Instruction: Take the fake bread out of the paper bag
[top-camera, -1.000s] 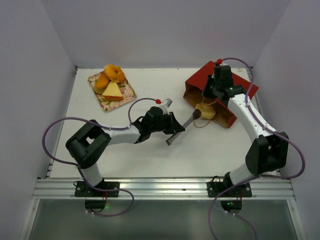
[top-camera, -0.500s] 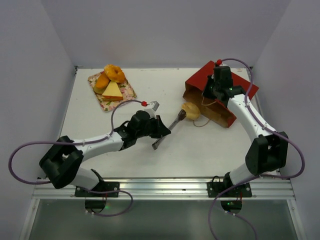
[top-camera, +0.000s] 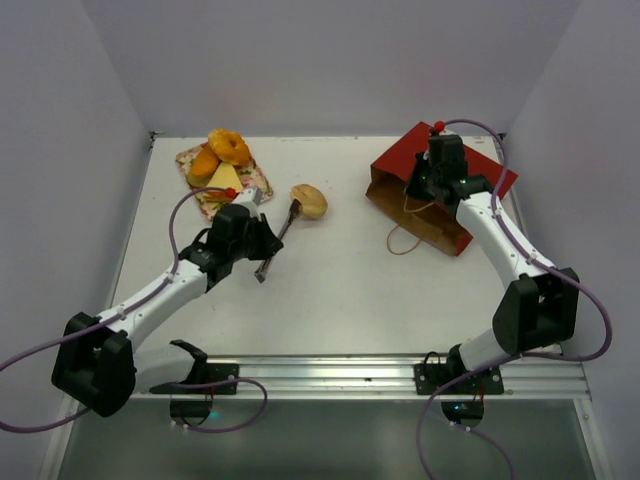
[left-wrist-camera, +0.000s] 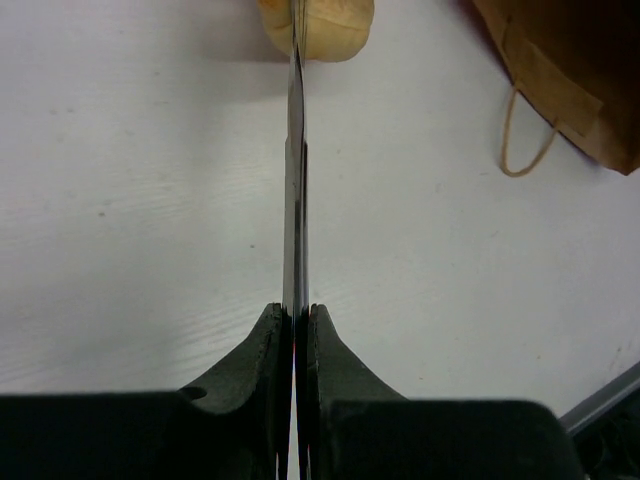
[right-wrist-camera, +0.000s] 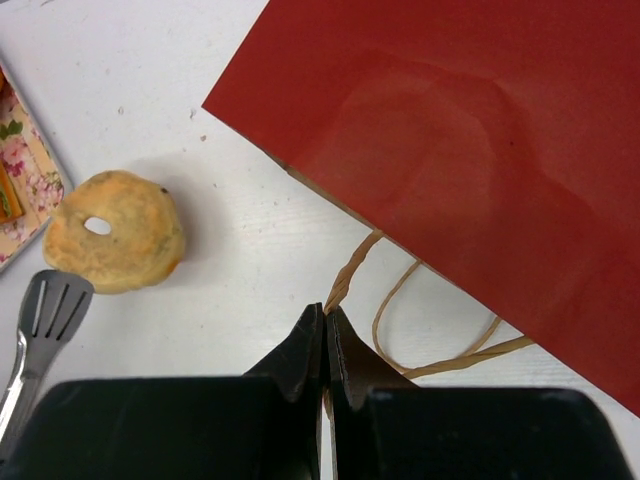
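L gripper (left-wrist-camera: 295, 312) clamped on slotted metal tongs (left-wrist-camera: 296, 180), tips at round tan roll (top-camera: 308, 201), outside bag, near floral tray (top-camera: 260, 186) w/ 3 toy bread pieces (top-camera: 226, 160). R gripper (right-wrist-camera: 325, 312) pinched on thin cord handle (right-wrist-camera: 355, 265) of dark-red paper bag (right-wrist-camera: 480, 150).

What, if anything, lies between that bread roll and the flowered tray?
Nothing visible. Only bare table separates the roll from the tray. The left gripper holds the tongs from the near side.

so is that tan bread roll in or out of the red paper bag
Out: the tan round bread roll is held in the tongs over the white table, well clear of the dark-red paper bag.
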